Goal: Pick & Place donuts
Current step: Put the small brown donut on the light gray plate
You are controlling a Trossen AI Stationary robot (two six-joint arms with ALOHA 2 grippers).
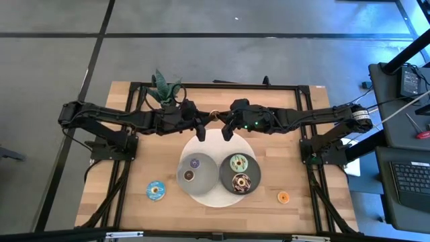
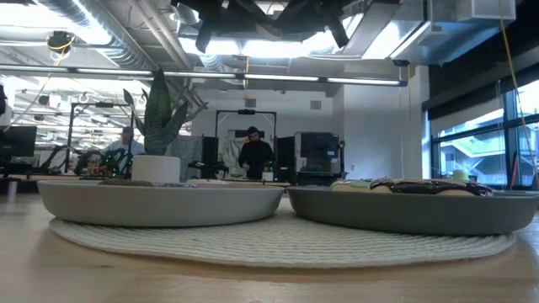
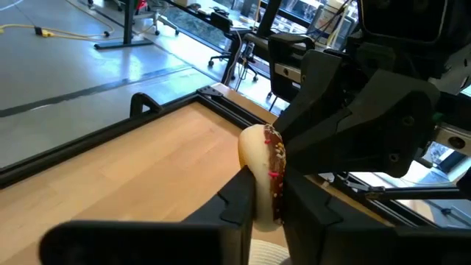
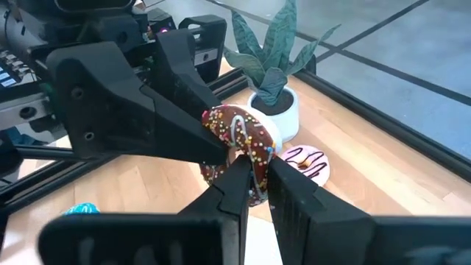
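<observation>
A chocolate-iced sprinkled donut (image 4: 237,140) hangs in the air between my two grippers, over the far middle of the table (image 1: 213,115). My left gripper (image 3: 266,195) and my right gripper (image 4: 254,180) meet there head-on, both shut on this donut. The left grey plate (image 1: 201,180) carries a purple donut (image 1: 195,162) and a small brown one (image 1: 189,175). The right plate (image 1: 225,173) carries a mint-green donut (image 1: 239,162) and a chocolate one (image 1: 240,181). A blue donut (image 1: 156,191), an orange one (image 1: 283,197) and a pink one (image 4: 305,162) lie flat on the table. My left gripper pinches the donut's rim (image 3: 257,158) between its two fingers, across the donut's thickness, coming level from the table's left. The donut stands on edge, lifted clear. My right gripper pinches the opposite part of the rim (image 4: 254,158) between its two fingers, coming from the table's right.
Both plates sit on a round white mat (image 1: 215,198) in the near middle. A potted green plant (image 1: 164,87) stands at the far edge, close behind the left gripper, with the pink donut beside its pot. A dark frame (image 1: 302,91) rims the table.
</observation>
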